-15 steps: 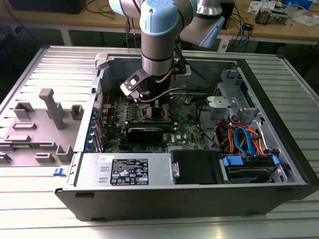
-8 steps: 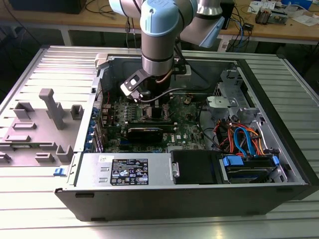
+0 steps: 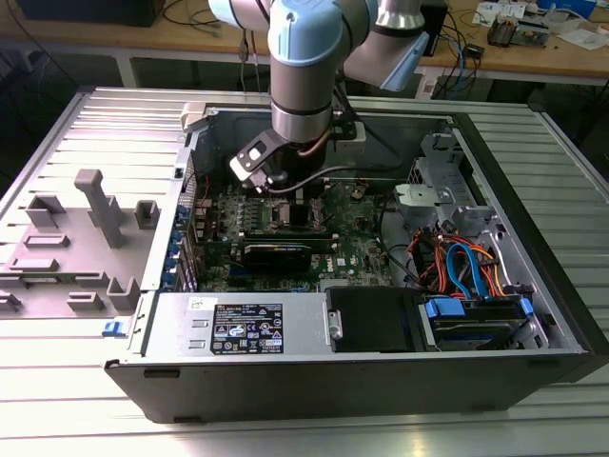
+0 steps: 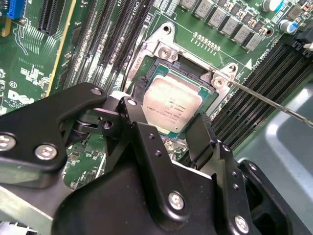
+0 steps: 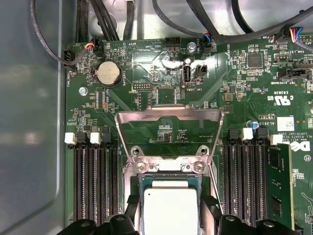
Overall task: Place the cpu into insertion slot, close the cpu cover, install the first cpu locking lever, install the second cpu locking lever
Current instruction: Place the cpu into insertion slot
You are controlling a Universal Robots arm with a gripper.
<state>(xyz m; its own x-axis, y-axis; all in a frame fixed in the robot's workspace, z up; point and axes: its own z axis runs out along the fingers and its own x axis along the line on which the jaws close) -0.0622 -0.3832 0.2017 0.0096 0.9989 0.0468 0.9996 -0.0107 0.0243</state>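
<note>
A ribbed metal table [image 3: 57,419] carries an open computer case [image 3: 285,381]. Beside it, at the exterior view's left, lies a grey plastic fixture [image 3: 95,209]. My arm [image 3: 303,86] comes from above and reaches down inside the case, over the green board [image 5: 146,73]. In the exterior view a black graphics card [image 3: 285,252] lies on the board, a little nearer to the camera than my wrist.

In the first wrist view, long black memory slots [image 5: 95,181] stand on both sides of the socket area, and a round battery [image 5: 108,73] sits further up the board. The cover [image 5: 166,113] is open. It is tilted up from its hinge, and the board shows through its big window.

The slot [image 5: 166,165] is under my gripper [image 4: 168,120], with its silvery rim and screws in sight. The cpu [image 4: 171,100] sits inside the rim, flat, grey top upward, and it looks level with the socket. My two black fingers [image 4: 146,142] are one on each side of the cpu but do not press on its two opposite edges, so the gripper is not clamped on it. In the first wrist view the same open gripper shows, with the cpu [image 5: 171,208] between the fingertips.

A thin wire lever [image 4: 264,99] sticks out from a corner of the slot, free and not hooked down.
</note>
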